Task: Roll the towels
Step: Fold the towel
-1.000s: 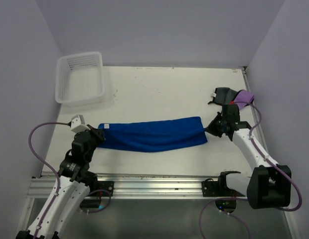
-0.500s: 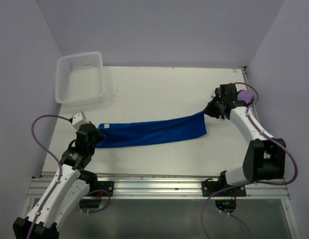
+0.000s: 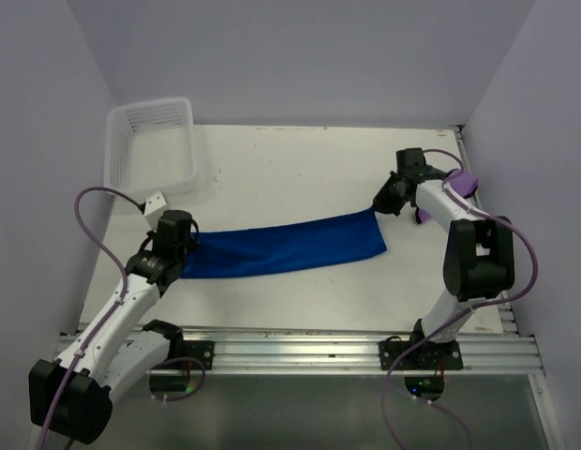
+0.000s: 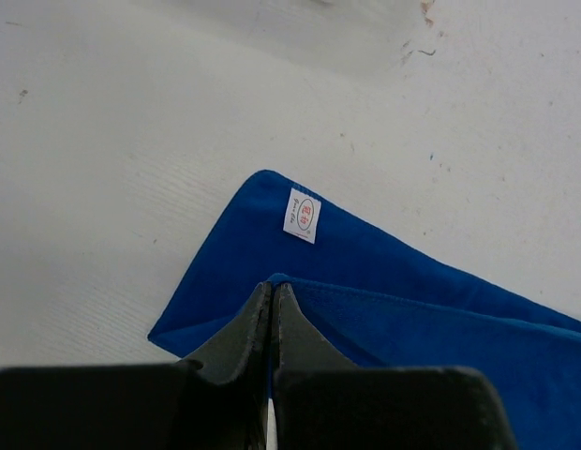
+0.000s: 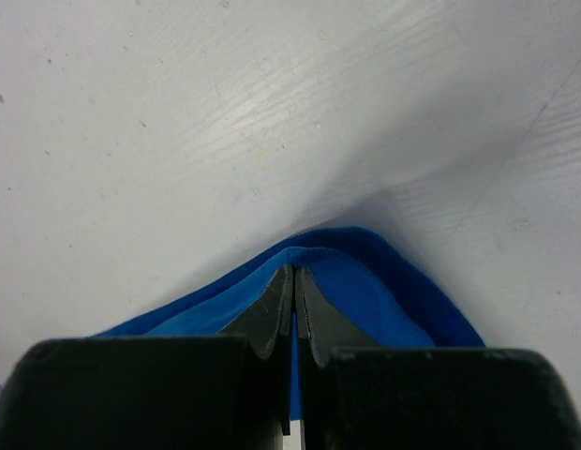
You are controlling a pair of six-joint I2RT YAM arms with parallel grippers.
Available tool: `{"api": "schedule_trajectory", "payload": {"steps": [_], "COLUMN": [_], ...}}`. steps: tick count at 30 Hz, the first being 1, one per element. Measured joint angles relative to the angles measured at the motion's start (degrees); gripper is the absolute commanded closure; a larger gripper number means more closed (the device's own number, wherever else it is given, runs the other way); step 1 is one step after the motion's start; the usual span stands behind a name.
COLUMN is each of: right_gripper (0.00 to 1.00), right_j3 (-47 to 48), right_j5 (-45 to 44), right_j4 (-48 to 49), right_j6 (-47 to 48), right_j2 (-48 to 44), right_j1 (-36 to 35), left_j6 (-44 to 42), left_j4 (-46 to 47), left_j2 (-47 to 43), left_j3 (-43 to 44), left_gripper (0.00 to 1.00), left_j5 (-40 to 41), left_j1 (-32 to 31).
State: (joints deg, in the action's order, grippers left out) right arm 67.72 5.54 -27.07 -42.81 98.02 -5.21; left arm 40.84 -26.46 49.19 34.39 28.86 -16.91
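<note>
Pale lilac walls (image 3: 300,56) close in a white table (image 3: 290,169), scuffed and lightly speckled, with a white mesh basket (image 3: 152,185) at its far left corner. Across the table's middle lies the blue towel (image 3: 281,246), folded lengthwise into a long narrow band that runs from near the left arm up and across to the right arm, its right end a little farther from the bases than its left. The purple towel (image 3: 466,180) shows only as a small patch at the far right edge, partly hidden behind the right arm; no grey one can be seen. Each arm has one end of the band. The left gripper (image 4: 272,286) is pressed together on the upper layer at the left end, with the lower layer spread flat on the table just past its tips and a small white label (image 4: 304,215) lying just beyond. The right gripper (image 5: 293,272) is likewise pinched tight on the folded edge at the right end, the cloth curving around its tips. The step in hand looks like stretching and straightening the band before any rolling starts. To do it well, both pinches should keep even tension so the long edges lie parallel and the layers sit square; the ends should come down at the same depth on the table, since a skewed band would roll into a cone. Laying it flat and smooth first, then starting the roll tightly from one short end, seems the sound order.
</note>
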Motion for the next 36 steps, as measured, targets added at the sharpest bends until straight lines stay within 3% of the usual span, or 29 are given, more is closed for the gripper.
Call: {"api": "schedule_trajectory", "payload": {"steps": [3, 6, 7, 10, 11, 12, 13, 15, 16, 17, 24, 36], "right_gripper": [0.96, 0.66, 0.47, 0.33, 0.32, 0.32, 0.32, 0.32, 0.32, 0.32, 0.40, 0.36], "right_j3": [1.2, 2.4, 2.7, 3.5, 3.6, 3.6, 3.4, 1.6, 0.6, -1.0, -10.4, -14.8], "right_j5": [-0.1, -0.8, -1.4, -2.8, -3.1, -3.4, -4.0, -5.0, -5.2, -5.5, -6.4, -6.1], "right_j4": [0.0, -0.1, -0.2, -0.4, -0.4, -0.6, -0.8, -0.7, -0.8, -0.7, -0.3, -0.1], "right_j6": [0.0, 0.2, 0.5, 1.3, 1.7, 2.0, 2.4, 3.1, 3.4, 3.8, 6.6, 10.5], "right_j2": [2.2, 3.6, 3.6, 3.5, 3.4, 3.1, 2.4, -0.2, -1.8, -4.1, -16.8, -15.1], "right_j1": [-0.1, -0.1, -0.1, -0.1, -0.1, -0.1, -0.1, -0.1, -0.1, -0.1, -0.1, -0.5], "left_j6": [0.0, 0.0, -0.1, -1.5, -2.4, -3.2, -4.2, -6.3, -6.9, -7.8, -6.9, -0.9], "left_j4": [-0.1, -0.2, -0.2, 0.1, 0.4, 0.6, 0.7, 1.4, 1.6, 1.8, 1.4, 1.4], "left_j2": [2.2, 4.5, 5.2, 7.1, 8.0, 8.9, 9.7, 11.8, 13.1, 14.5, 16.8, 8.8], "left_j3": [1.5, 3.0, 3.5, 4.7, 5.3, 5.9, 6.6, 8.2, 9.2, 10.1, 11.0, 4.2], "left_gripper": [1.00, 1.00, 1.00, 1.00, 1.00, 0.93, 0.72, 0.53, 0.36, 0.31, 0.17, 0.14], "left_j5": [1.4, 3.0, 3.3, 3.9, 4.0, 4.0, 3.9, 3.7, 3.6, 3.5, 3.5, -1.8], "left_j1": [0.0, 0.0, 0.0, 0.0, 0.0, 0.0, 0.0, 0.0, 0.0, 0.0, 0.0, 0.0]}}
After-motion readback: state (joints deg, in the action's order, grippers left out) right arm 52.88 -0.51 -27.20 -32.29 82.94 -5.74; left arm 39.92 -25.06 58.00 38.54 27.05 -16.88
